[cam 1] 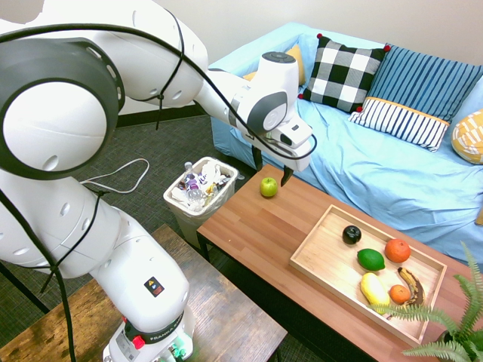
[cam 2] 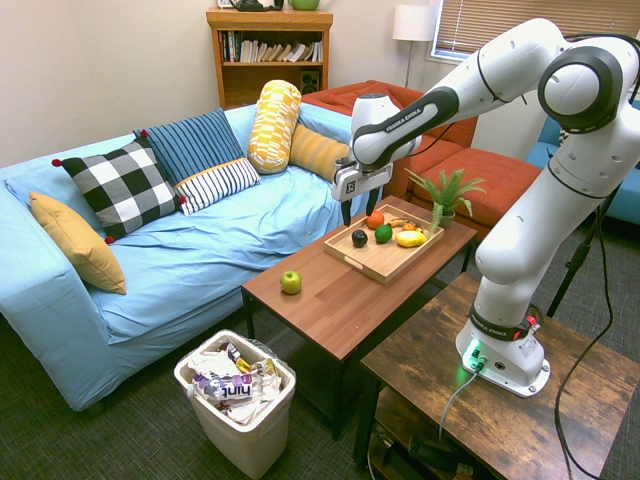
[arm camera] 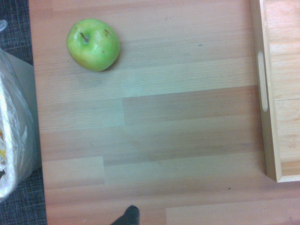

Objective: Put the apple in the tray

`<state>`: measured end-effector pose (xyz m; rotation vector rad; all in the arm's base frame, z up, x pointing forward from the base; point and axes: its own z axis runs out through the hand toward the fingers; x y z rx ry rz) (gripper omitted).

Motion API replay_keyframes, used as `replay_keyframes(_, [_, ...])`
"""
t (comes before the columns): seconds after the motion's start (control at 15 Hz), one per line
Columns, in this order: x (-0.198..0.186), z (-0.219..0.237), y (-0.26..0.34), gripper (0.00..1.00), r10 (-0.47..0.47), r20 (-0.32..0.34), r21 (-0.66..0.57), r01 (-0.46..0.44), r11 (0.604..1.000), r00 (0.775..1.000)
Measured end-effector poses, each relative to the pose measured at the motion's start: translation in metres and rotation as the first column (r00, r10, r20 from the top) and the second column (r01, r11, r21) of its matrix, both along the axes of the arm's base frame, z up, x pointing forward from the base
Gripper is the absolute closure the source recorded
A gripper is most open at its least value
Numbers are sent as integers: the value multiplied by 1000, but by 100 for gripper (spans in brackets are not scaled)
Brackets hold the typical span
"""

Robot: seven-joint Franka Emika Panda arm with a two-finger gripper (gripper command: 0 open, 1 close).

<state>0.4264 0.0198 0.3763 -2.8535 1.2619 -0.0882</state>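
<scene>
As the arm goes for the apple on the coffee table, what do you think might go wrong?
The round apple sits loose near the table's end, so a nudge from the open gripper might roll it off, perhaps into the waste bin beside it. The tray's raised rim might catch a low-carried apple, and the fruit inside, like the lime, could get bumped.

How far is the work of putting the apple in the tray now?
Nothing looks done yet: the apple sits on the table, outside the tray, which holds other fruit. In hand: nothing; the open jaws hang above the table. Left: grasp the apple, carry it over the rim, release it inside.
</scene>
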Motion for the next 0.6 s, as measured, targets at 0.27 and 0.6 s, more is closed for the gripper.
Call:
replay_keyframes(0.27, [4, -6, 13, 0, -7, 9, -6, 7, 1000, 1000])
replay_keyframes(0.6, [52, -45, 63, 0, -53, 85, -12, 55, 998, 995])
